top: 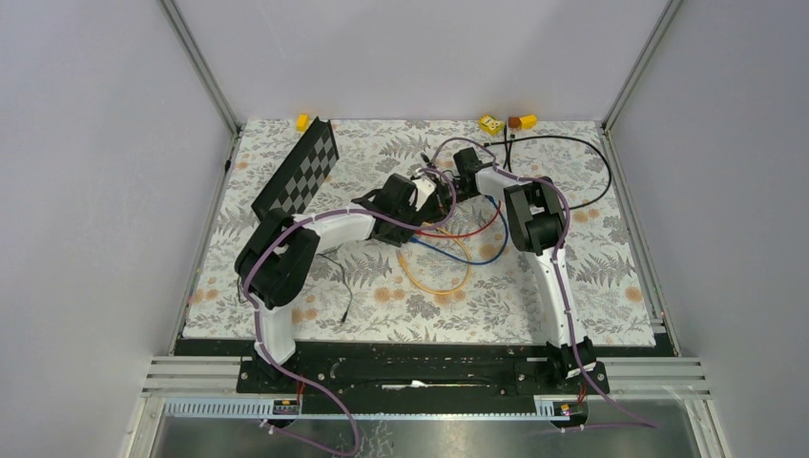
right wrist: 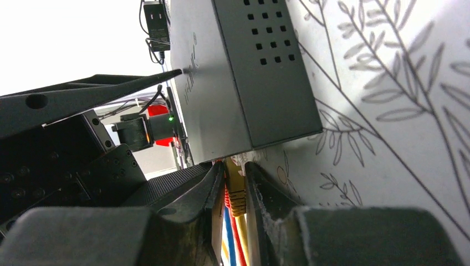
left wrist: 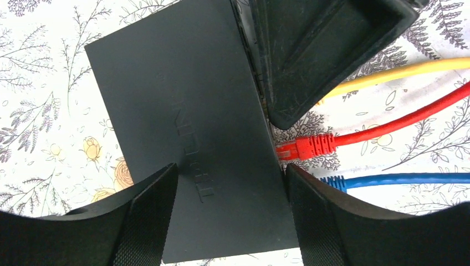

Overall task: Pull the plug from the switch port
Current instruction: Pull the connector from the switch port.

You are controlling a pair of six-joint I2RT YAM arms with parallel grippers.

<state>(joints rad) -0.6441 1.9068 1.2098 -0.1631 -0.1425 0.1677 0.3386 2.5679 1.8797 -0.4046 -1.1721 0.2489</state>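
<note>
The switch (left wrist: 183,111) is a flat matte-black box on the floral mat. My left gripper (left wrist: 231,183) is open over its near end, with one finger above its top and the other at its port edge. Red (left wrist: 305,147) and blue (left wrist: 335,182) plugs sit at its port edge. My right gripper (right wrist: 235,169) is shut on the yellow plug (right wrist: 237,191), whose tip meets the switch's port edge (right wrist: 221,149). From above, both grippers, left (top: 405,202) and right (top: 446,183), meet at mid-table and hide the switch.
Yellow (top: 434,281), red (top: 477,227) and blue (top: 477,258) cables loop toward the near side. A chequered board (top: 300,172) leans at the back left. A black cable (top: 582,162) loops at the back right. Small yellow pieces (top: 491,123) lie at the back edge.
</note>
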